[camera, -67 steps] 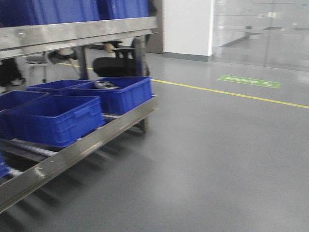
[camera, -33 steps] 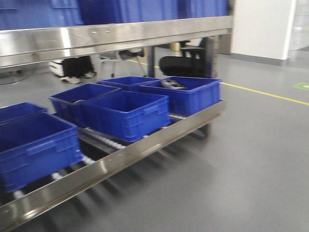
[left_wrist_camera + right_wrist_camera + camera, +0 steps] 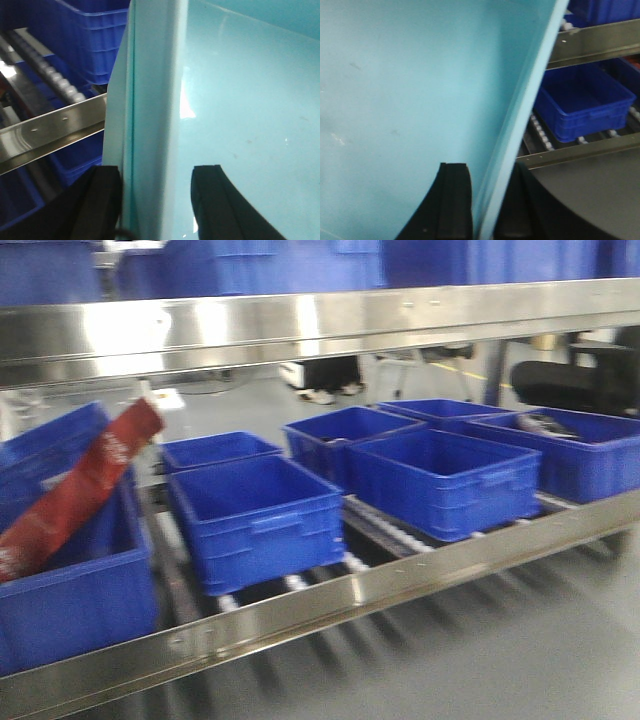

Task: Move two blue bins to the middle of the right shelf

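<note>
A pale blue bin fills both wrist views, its wall (image 3: 150, 100) and its inside face (image 3: 410, 80) close to the cameras. My left gripper (image 3: 157, 200) is shut on that wall, one black finger (image 3: 102, 200) outside and the other inside. My right gripper (image 3: 485, 205) is shut on the opposite wall in the same way. Neither gripper nor this bin shows in the front view. There, the right shelf middle tier's broad shiny rail (image 3: 300, 325) runs across the top, with blue bins (image 3: 260, 265) on it.
Several dark blue bins (image 3: 255, 515) sit on rollers on the lower tier behind its steel rail (image 3: 400, 580). The leftmost bin (image 3: 80, 590) holds a red packet (image 3: 80, 490). A black chair (image 3: 575, 385) stands behind the rack. Grey floor (image 3: 520, 640) lies in front.
The front view has swung left along the rack: the bins slid rightward in frame, most of the open floor and yellow line left view, and the bin with the red packet came in at left.
</note>
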`<state>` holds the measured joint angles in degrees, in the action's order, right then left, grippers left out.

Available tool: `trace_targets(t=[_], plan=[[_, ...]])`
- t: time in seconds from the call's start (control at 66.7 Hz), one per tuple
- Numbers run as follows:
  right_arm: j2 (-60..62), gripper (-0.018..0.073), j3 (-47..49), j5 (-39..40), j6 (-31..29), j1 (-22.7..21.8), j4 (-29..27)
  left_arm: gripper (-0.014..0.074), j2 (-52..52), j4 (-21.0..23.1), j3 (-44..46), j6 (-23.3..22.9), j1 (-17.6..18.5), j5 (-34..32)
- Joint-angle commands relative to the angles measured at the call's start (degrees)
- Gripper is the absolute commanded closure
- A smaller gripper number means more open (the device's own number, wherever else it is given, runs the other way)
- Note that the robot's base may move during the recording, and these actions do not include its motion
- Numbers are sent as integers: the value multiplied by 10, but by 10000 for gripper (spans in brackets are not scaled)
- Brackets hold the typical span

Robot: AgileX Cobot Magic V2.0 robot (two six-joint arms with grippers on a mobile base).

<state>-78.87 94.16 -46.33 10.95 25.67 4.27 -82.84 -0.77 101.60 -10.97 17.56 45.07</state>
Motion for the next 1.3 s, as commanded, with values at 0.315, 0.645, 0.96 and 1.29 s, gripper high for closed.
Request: trace_targets(t=[0.315, 0.645, 0.96, 1.29], plan=[[8, 713, 7, 48, -18, 1, 0, 707, 9, 16, 10, 15, 4, -46], [8, 713, 7, 48, -18, 1, 0, 707, 9, 16, 10, 15, 4, -46], [8, 713, 7, 48, -18, 1, 0, 707, 9, 16, 10, 15, 4, -46], [8, 713, 7, 48, -18, 1, 0, 707, 9, 16, 10, 15, 4, -46]])
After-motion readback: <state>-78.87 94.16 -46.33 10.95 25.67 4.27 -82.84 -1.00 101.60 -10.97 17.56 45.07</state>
